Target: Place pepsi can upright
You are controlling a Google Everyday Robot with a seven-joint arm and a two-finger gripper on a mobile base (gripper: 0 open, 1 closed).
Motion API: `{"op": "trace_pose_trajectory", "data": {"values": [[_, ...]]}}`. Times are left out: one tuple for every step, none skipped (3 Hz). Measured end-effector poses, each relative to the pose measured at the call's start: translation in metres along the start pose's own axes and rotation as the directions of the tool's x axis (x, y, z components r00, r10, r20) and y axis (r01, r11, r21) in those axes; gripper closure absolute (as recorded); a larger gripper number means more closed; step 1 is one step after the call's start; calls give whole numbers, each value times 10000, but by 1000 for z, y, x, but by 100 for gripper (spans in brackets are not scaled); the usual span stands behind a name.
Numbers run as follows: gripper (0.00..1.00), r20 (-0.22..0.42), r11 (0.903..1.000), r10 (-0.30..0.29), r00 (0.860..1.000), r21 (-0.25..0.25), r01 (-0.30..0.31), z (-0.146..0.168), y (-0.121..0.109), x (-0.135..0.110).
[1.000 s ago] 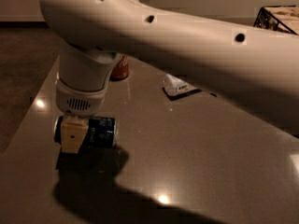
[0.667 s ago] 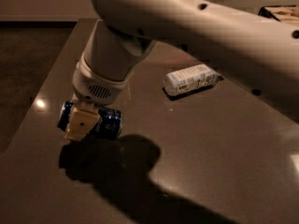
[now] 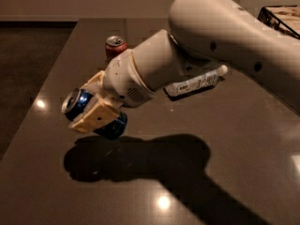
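With the hand (image 3: 85, 106) clamped around the pepsi can (image 3: 112, 125), held tilted just above the left part of the tabletop (image 3: 243, 130), roll the wrist to bring one silver end upward, lower gently onto the flat base, and release only once settled, well apart from the red can (image 3: 115, 47).

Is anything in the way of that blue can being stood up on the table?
Nothing visible. The tool grips the pepsi can, tilted, above the table; only shadow lies below. The red can stands farther back and the bottle lies off to the right, both apart from it.
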State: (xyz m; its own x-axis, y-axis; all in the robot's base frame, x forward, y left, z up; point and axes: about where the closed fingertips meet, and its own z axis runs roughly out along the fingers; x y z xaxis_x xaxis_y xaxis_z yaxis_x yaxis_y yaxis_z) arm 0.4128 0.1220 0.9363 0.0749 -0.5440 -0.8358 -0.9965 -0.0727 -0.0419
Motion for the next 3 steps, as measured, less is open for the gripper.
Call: {"op": "trace_pose_trajectory", "data": {"values": [[100,1911,9990,116,9815,403,-197,-9,-3,2],[100,3246,9976,194,9456,568,-400,-13,-5,10],[100,4141,9964,189,9101,674,-514,-14,-6,18]]}}
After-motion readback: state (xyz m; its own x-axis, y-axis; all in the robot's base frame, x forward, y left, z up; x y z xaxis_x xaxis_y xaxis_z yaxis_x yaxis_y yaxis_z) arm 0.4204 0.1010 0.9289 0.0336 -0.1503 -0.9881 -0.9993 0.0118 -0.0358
